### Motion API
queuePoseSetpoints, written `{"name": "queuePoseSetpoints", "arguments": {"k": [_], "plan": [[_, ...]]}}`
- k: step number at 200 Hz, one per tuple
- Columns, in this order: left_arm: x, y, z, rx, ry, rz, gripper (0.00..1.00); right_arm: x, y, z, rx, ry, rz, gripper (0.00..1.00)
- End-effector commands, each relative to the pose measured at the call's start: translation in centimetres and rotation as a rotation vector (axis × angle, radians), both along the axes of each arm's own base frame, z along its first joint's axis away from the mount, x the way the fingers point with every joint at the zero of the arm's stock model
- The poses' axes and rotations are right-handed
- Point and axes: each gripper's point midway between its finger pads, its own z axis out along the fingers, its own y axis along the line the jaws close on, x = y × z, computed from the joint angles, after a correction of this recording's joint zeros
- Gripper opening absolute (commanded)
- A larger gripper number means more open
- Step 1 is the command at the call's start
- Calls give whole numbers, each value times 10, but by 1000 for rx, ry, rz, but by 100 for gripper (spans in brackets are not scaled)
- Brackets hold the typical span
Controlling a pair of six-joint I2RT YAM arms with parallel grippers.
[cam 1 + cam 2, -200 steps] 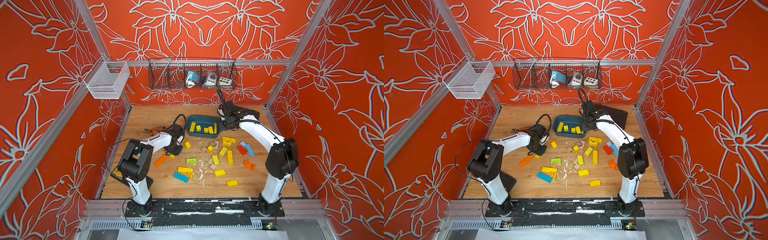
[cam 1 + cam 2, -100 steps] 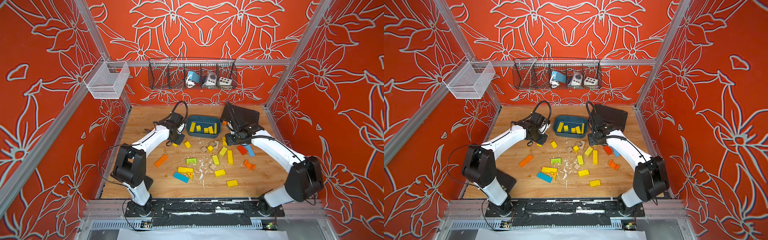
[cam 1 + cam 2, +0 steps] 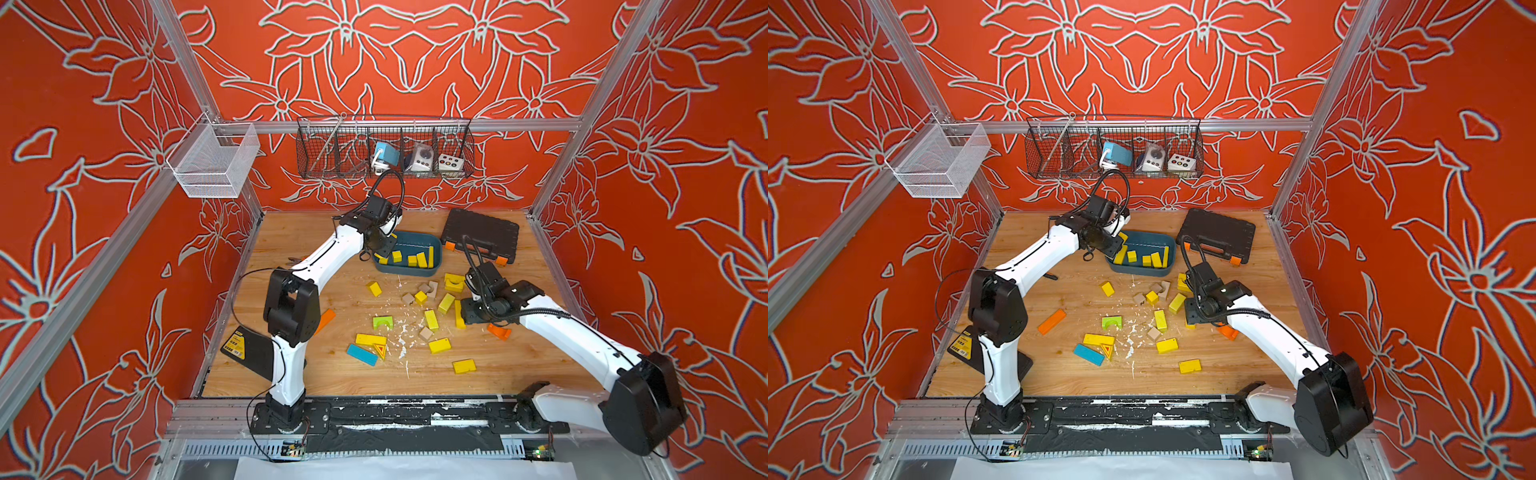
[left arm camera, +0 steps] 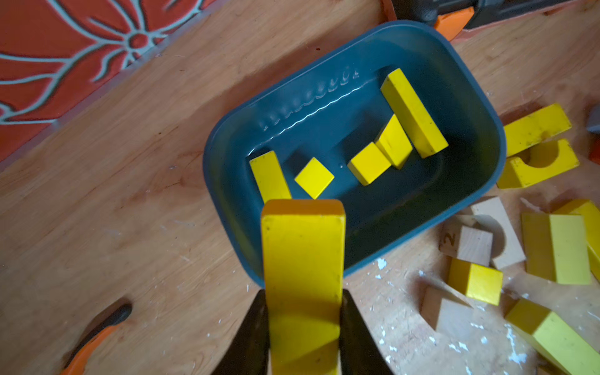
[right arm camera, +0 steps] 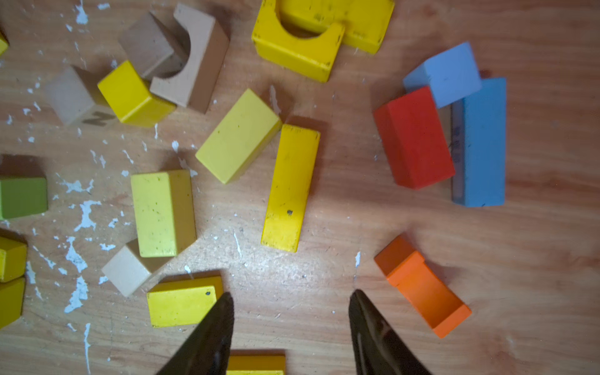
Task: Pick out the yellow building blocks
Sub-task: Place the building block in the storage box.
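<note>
left end effector (image 4: 303,293) clenched on a yellow bar (image 4: 303,253); right end effector (image 5: 291,293) released, holding nothing.

from my station, the held bar's free end hung over the rim of the blue-grey tray (image 4: 227,201), where i counted five yellow blocks (image 4: 368,164). the right fingers stood spread above the counter (image 5: 535,259), with a long yellow block (image 5: 290,188) lying just ahead of the gap between them. in a top view i counted eleven loose yellow blocks (image 3: 439,345) scattered on the counter.
</note>
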Motion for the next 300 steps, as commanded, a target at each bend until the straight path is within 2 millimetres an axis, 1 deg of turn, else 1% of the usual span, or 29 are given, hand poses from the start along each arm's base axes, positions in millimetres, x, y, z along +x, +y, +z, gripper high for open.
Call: {"name": "queuePoseSetpoints", "arguments": {"k": [1, 22, 55, 78, 111, 141, 167, 187, 208, 234, 260, 280, 300], "plan": [[12, -14, -4, -12, -30, -38, 21, -12, 1, -7, 17, 16, -40, 59], [18, -26, -16, -16, -29, -53, 22, -19, -3, -15, -5, 32, -51, 59], [24, -40, -37, -8, -32, -80, 24, -22, -6, -23, -19, 40, -61, 60], [28, -43, -49, 11, -29, -88, 25, -20, -7, -30, -36, 51, -66, 60], [31, -43, -68, 45, -11, -92, 26, -11, 4, -40, -12, 54, -59, 61], [33, -44, -72, 58, -16, -96, 31, -1, 11, -46, -12, 64, -53, 61], [34, -45, -71, 62, -22, -98, 43, 8, 13, -48, -29, 56, -48, 61], [34, -45, -69, 64, -27, -97, 48, 13, 12, -50, -57, 55, -49, 62], [32, -48, -59, 58, -31, -104, 54, 15, 11, -54, -81, 67, -44, 62], [26, -52, -36, 42, -59, -114, 60, 19, 10, -58, -94, 69, -48, 62], [17, -54, -3, 7, -92, -119, 62, 23, 9, -66, -111, 85, -49, 62], [3, -58, 28, -32, -106, -138, 64, 27, 7, -69, -130, 93, -44, 62], [-14, -55, 59, -77, -122, -148, 66, 31, 6, -71, -132, 97, -40, 61]]}}
